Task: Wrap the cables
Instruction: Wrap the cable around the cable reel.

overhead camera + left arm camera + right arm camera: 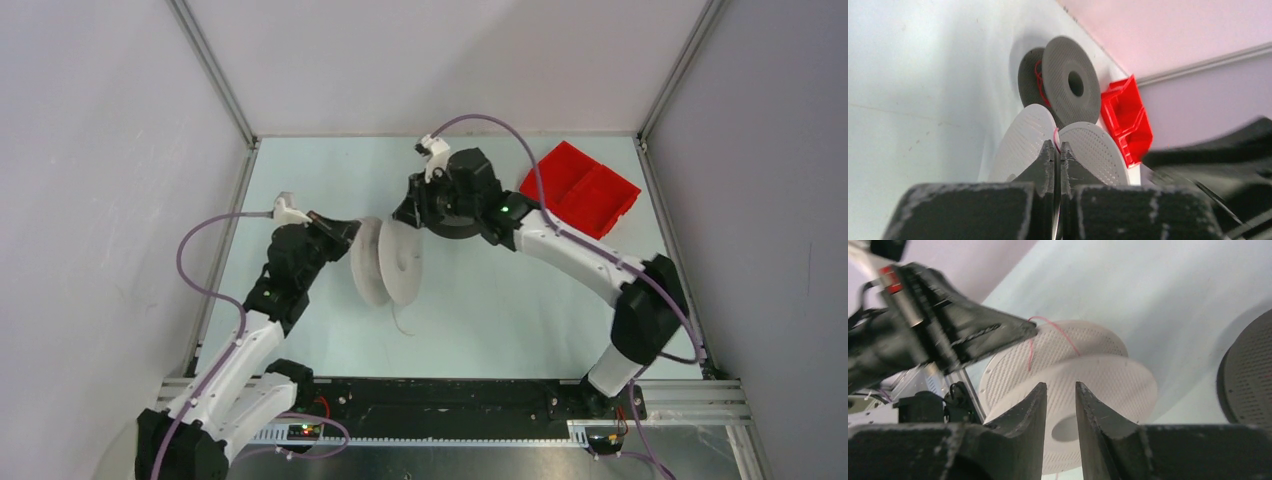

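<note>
While L gripper (1057,148) pinches what looks like the white spool's (387,262) strand (1031,353), R gripper (1061,388) gapes, red bin (598,200) apart.

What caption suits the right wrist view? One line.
Right claw open before the white spool; left claw pinches its pink strand.
</note>
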Available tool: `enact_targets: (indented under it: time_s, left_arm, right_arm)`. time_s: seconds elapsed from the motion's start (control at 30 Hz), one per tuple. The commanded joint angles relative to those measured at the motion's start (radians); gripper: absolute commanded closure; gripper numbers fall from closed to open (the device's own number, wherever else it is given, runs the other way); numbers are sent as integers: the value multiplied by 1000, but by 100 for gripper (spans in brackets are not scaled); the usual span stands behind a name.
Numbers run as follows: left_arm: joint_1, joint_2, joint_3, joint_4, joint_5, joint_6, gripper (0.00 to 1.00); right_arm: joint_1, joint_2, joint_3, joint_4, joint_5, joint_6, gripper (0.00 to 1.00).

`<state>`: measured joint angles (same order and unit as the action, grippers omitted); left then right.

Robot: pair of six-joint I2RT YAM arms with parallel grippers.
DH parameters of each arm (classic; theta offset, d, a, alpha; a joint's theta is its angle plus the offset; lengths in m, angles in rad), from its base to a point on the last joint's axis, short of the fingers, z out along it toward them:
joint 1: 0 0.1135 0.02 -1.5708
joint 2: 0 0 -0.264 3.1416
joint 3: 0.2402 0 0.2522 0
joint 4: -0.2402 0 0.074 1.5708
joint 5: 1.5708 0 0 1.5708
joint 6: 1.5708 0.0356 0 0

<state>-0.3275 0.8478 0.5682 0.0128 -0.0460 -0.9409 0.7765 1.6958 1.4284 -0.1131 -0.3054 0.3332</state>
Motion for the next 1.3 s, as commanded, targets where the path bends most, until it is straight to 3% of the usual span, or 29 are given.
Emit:
enact_targets:
  time_s: [0.0,0.17,0.27,0.4,0.5,0.6,0.7,0.83,1.1,1.27]
  left_arm:
    - [70,-74,11,107,38,-94,100]
    - [126,-91,-14,94,70,-113,100]
    - [153,-102,-43,90,56,-144,100]
    - [185,-116,-81,91,50,-190,100]
    - [210,-132,-104,91,50,-223,100]
    - [228,-146,-123,90,36,-249,100]
    - [240,-151,-142,90,19,-267,100]
    - [257,-154,-166,90,16,-283,100]
    - [280,-158,-188,91,9,-295,100]
    - [283,-151,-192,91,6,-298,100]
  right_arm:
    - [-19,-237,-22,43,-105,-131,66]
    - [-17,-482,-328,208,-22,-94,62]
    - [49,-576,-593,404,137,-63,60]
    - [154,-608,-811,607,369,-88,57]
    - [198,-543,-906,789,406,-93,56]
    - [235,-439,-1002,982,400,-214,55]
    - [243,-255,-1057,1265,336,-287,55]
    - [224,-39,-1068,1500,320,-280,52]
    - [155,172,-998,1582,322,-2,51]
    - [153,255,-986,1609,361,72,53]
